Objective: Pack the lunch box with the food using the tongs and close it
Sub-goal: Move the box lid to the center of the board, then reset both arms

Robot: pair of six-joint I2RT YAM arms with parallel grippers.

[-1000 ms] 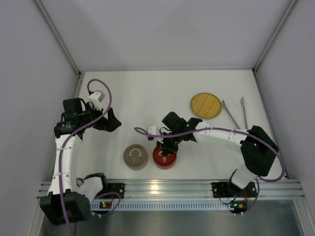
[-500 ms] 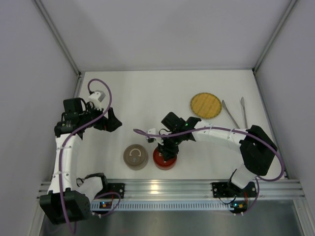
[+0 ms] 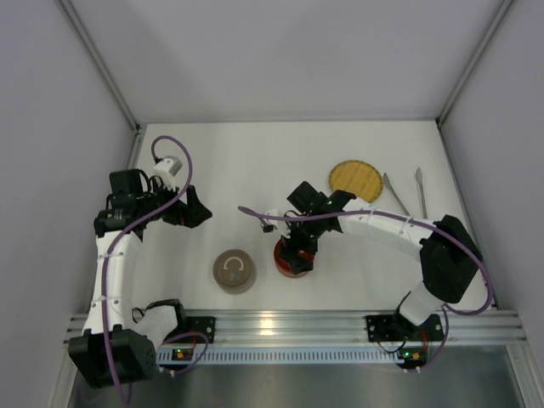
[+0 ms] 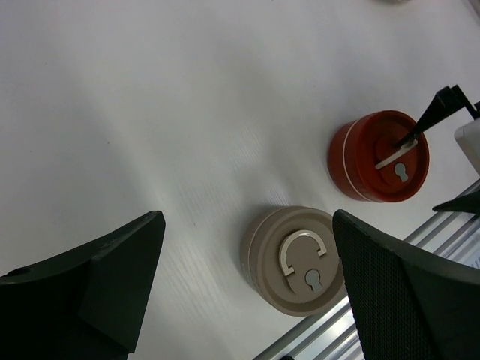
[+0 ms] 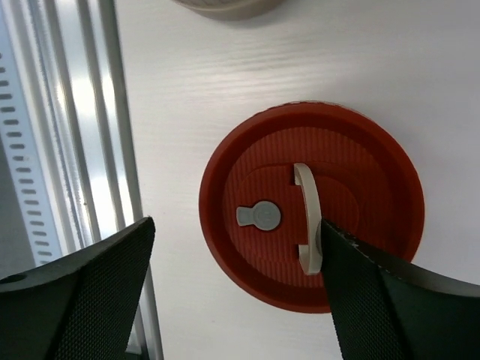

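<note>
The lunch box shows as two round lidded tins: a red tin (image 3: 284,260) (image 4: 379,156) (image 5: 360,187) and a tan tin (image 3: 234,271) (image 4: 300,259), both near the table's front edge. My right gripper (image 3: 297,251) (image 5: 238,223) hangs open just over the red lid, one finger against its white loop handle (image 5: 307,202). My left gripper (image 3: 191,208) (image 4: 247,217) is open and empty, raised to the left of the tan tin. The silver tongs (image 3: 397,196) lie at the far right. No food is in view.
A round yellow plate (image 3: 355,180) lies at the back right, beside the tongs. The aluminium rail (image 3: 289,323) (image 5: 82,150) runs along the table's near edge, close to both tins. White walls enclose the table on three sides.
My right gripper went from shut at the red lid's handle to open. The red tin and the gripper shifted slightly right and away from the rail. The left arm has not moved.
</note>
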